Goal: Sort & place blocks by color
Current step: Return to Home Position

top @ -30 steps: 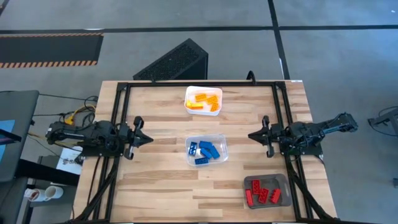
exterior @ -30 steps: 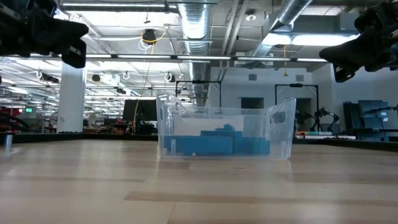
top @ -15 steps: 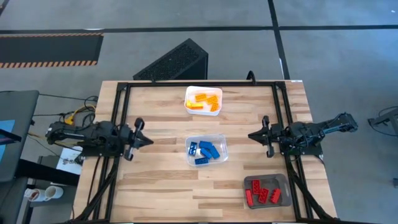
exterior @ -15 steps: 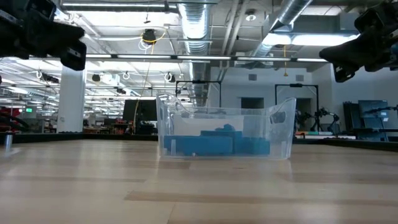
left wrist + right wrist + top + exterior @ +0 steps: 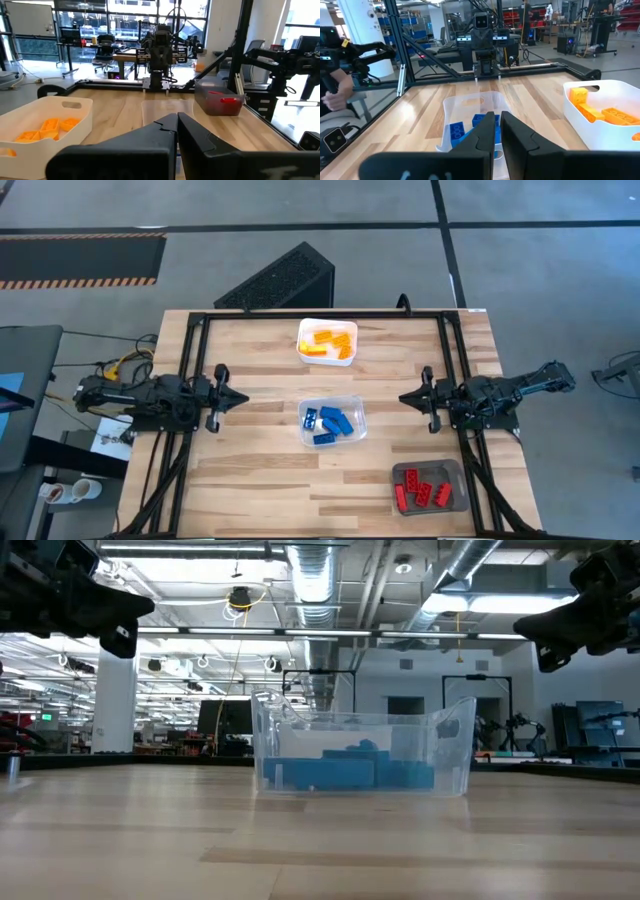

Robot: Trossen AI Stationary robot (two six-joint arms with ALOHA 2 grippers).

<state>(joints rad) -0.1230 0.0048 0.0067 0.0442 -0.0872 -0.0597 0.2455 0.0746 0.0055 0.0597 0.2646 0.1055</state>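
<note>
Several orange blocks (image 5: 327,342) lie in a white tray (image 5: 327,323) at the table's far middle. Several blue blocks (image 5: 331,423) lie in a clear tray (image 5: 358,402) at the centre. Several red blocks (image 5: 424,492) lie in a grey tray (image 5: 460,475) at the near right. My left gripper (image 5: 244,399) hovers shut at the table's left side, pointing level toward the clear tray. My right gripper (image 5: 403,396) hovers slightly open at the right side, facing it. Both stand well above the table and hold nothing.
A black frame (image 5: 190,330) runs along the table's far, left and right edges. A black slatted box (image 5: 285,280) lies on the floor beyond the far edge. Bare wood (image 5: 250,470) lies around the trays. A person's arm (image 5: 332,95) shows beyond the table.
My left gripper has swung a little toward the table's far edge and now points straight across the table; it has stayed shut and in place. The trays and blocks have not moved.
</note>
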